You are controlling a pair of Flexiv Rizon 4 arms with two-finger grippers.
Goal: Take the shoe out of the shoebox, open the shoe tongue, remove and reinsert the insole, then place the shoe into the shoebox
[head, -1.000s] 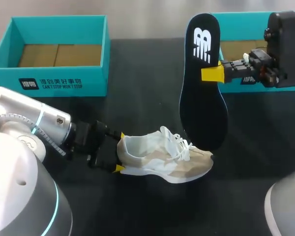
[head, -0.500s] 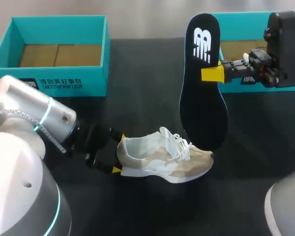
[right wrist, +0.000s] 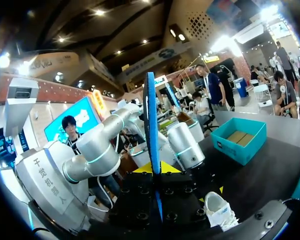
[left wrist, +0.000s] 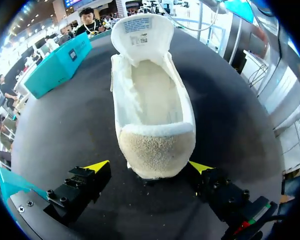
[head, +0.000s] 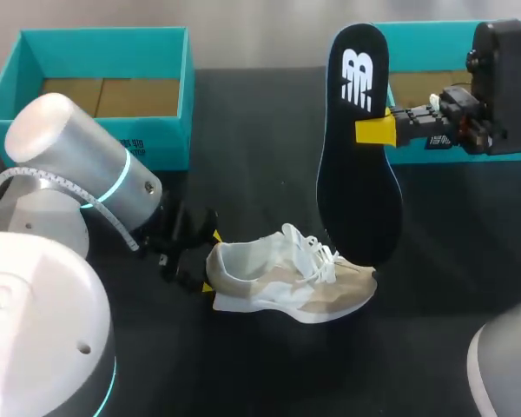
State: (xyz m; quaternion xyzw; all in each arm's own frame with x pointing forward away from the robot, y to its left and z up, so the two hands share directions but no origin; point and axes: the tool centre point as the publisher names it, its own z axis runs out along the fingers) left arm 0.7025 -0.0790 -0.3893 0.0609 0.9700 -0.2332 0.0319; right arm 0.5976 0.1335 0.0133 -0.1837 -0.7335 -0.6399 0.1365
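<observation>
Beige-and-white mesh sneaker (head: pixel 286 278) stands on its sole on black tabletop (head: pixel 252 139), outside both boxes, heel toward left arm. Left gripper (head: pixel 211 265) at heel, fingers spread wide, one on each side, not clamping. Right gripper (head: pixel 375 130) closed on dark flat foam insole (head: pixel 358 182), held upright, lower end over sneaker front; contact unclear. Open teal cardboard shoebox (head: pixel 169 130) at rear left. Second teal shoebox (head: pixel 417 33) behind right arm.

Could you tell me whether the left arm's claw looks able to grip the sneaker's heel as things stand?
Probably yes. The left claw is open, with a finger on each side of the heel of the sneaker, and nothing else lies between them.
</observation>
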